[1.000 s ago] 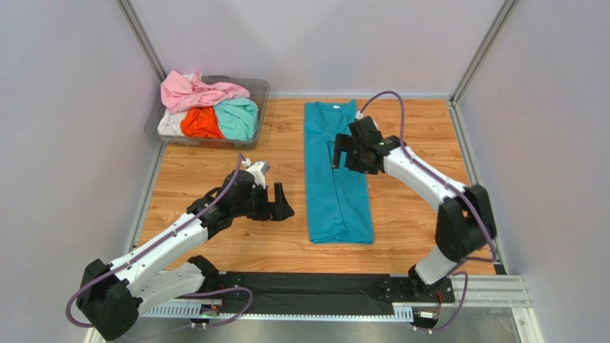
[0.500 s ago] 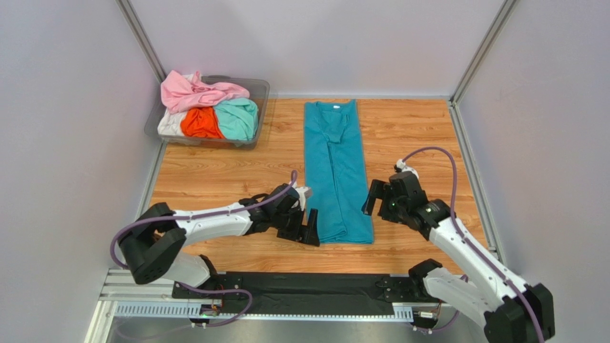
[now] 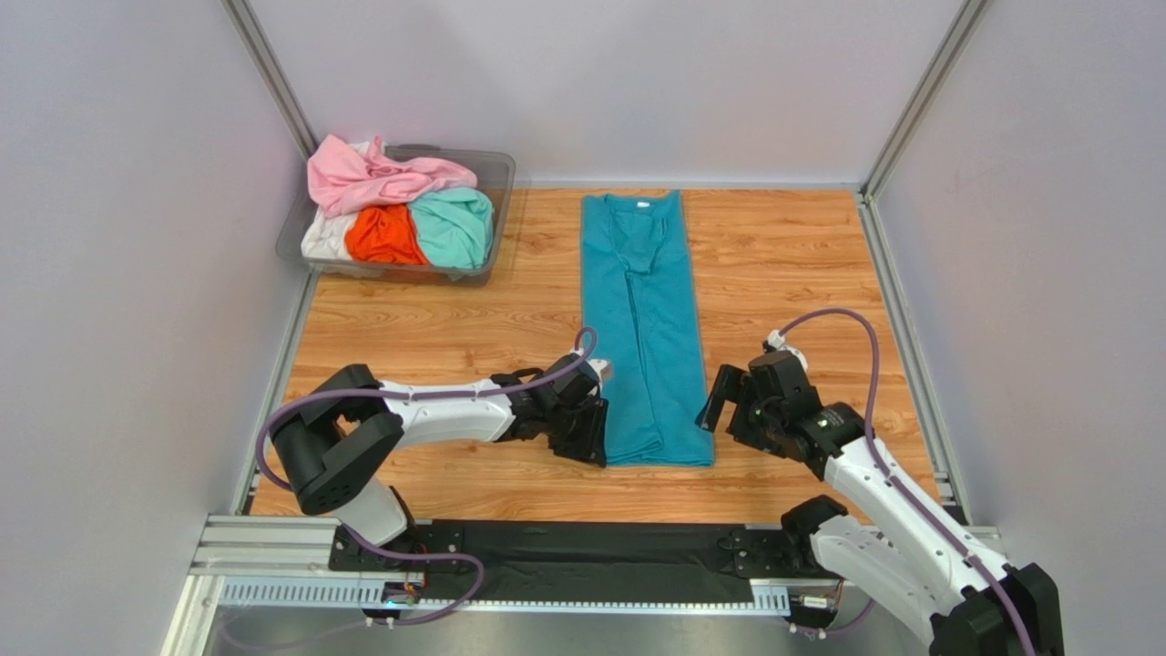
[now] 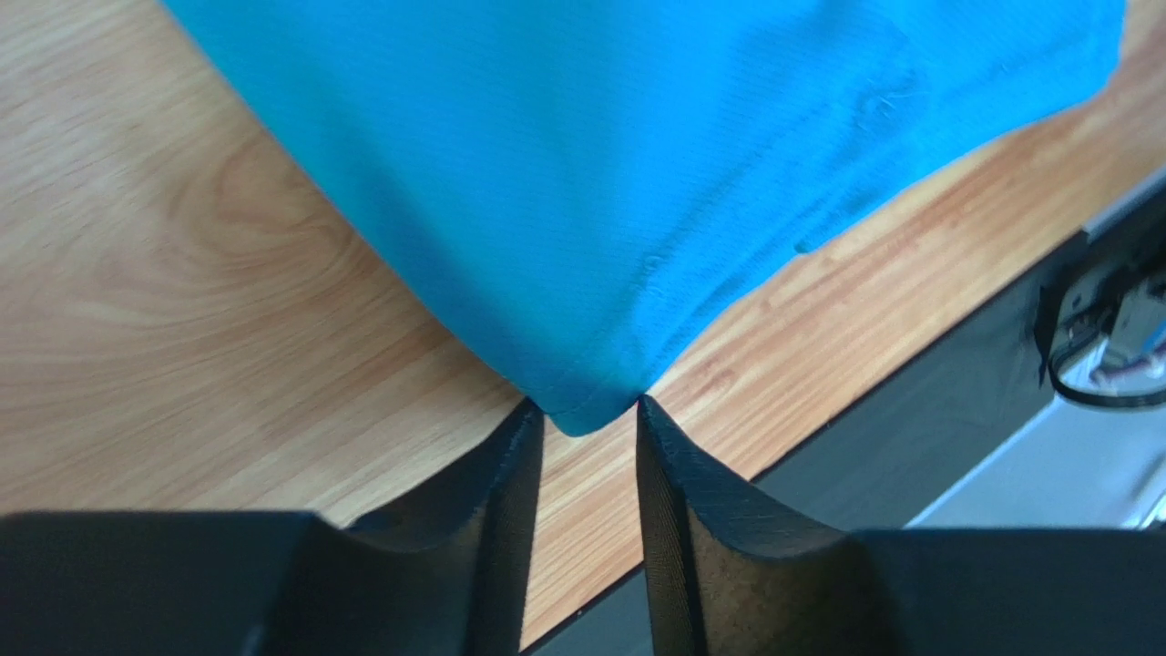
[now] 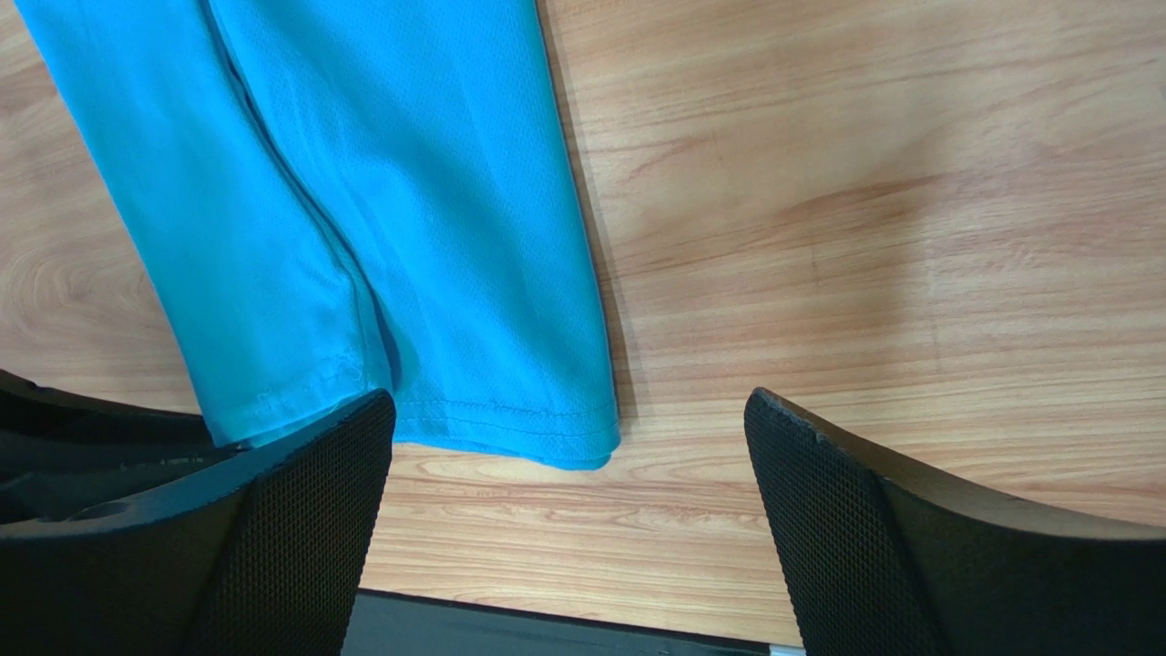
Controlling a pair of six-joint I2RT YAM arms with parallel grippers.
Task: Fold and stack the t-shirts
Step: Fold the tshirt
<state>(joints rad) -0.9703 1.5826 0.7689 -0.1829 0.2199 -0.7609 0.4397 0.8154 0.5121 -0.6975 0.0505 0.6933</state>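
Observation:
A deep teal-blue t-shirt lies folded into a long strip down the middle of the wooden table. My left gripper sits low at its near left corner. In the left wrist view the teal t-shirt's corner tip pokes between my left gripper's fingertips, whose jaws stand a narrow gap apart with wood showing between them. My right gripper hovers wide open at the near right corner. The right wrist view shows the t-shirt's hem just ahead of that gripper. Pink, orange, mint and white t-shirts lie crumpled in a tub.
The clear plastic tub stands at the back left corner of the table. A black rail runs along the near edge, just below the shirt's hem. Grey walls close in the table on three sides.
Both arms swung down to the shirt's near corners. The left gripper slid right to the left corner and its jaws narrowed sharply. The right gripper stayed wide open.

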